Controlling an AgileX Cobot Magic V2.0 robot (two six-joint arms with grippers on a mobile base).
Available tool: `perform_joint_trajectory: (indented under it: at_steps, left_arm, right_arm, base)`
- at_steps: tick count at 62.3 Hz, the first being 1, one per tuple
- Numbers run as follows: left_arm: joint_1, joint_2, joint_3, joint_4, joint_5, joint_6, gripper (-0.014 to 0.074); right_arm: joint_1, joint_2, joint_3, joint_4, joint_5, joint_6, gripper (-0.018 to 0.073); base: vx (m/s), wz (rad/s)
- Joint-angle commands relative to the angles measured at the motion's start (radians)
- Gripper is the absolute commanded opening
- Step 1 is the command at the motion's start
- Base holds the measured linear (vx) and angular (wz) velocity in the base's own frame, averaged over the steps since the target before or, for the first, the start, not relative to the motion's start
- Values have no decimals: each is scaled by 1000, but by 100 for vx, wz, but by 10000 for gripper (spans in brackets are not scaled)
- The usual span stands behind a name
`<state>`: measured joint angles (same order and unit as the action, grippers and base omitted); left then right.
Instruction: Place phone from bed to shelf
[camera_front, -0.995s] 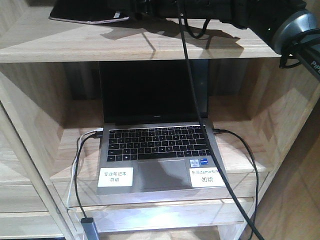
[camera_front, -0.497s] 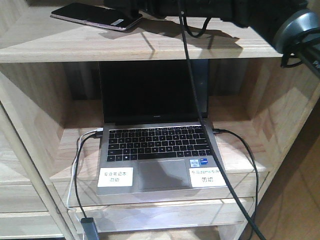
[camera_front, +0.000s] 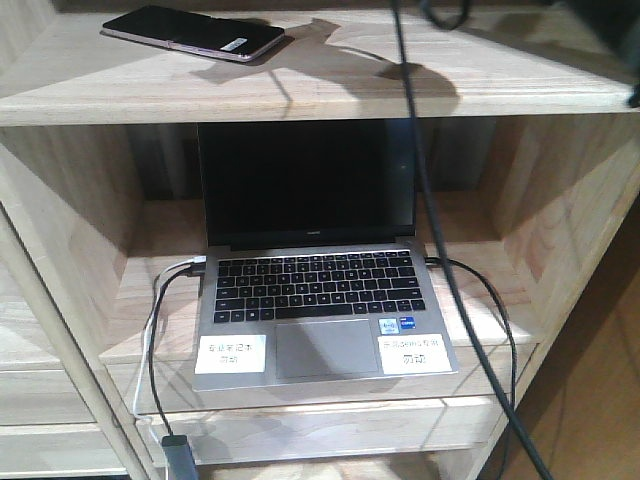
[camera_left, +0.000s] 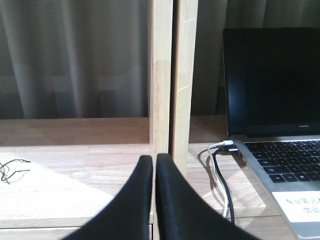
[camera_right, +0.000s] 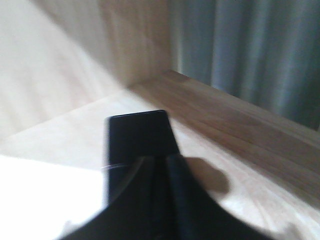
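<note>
phone (camera_front: 193, 32) lies flat on shelf (camera_front: 300, 95) top board, long axis left-right | right gripper (camera_right: 162, 167) nearest, just off its right end, fingers closed on nothing | left gripper (camera_left: 154, 167) closed, empty, a level below | you back straight away

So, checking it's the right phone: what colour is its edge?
Pinkish-gold edge on the black phone, clearest in the front view.
</note>
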<state>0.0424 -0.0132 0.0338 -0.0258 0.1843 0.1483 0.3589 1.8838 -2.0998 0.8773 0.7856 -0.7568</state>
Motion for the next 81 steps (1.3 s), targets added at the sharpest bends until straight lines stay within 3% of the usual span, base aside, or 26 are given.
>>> perform_joint_trajectory:
  at_steps: [1,8,27,49,81]
  left_arm:
    - [-4,-13,-21,-9,-72,-6,1]
    - [-4,-13,-21,-9,-72,-6,1]
    - [-4,-13,-21,-9,-72,-6,1]
    - [-4,-13,-21,-9,-72,-6,1]
    - [-4,-13,-21,-9,-72,-6,1]
  right_arm:
    - [-3,-101,-6,21,-18,10,-8]
    - [-3,-179,91,20,-48,5,-6]
    - [-3,-465,551,10,-296,-64,-6]
    - [-3,-856,998,1,-480,-67,-6]
    - [-3,-1432,1534,-2,-499,-56,-6]
  base:
    - [0,0]
    - [0,0]
    - [0,0]
    - [0,0]
    - [0,0]
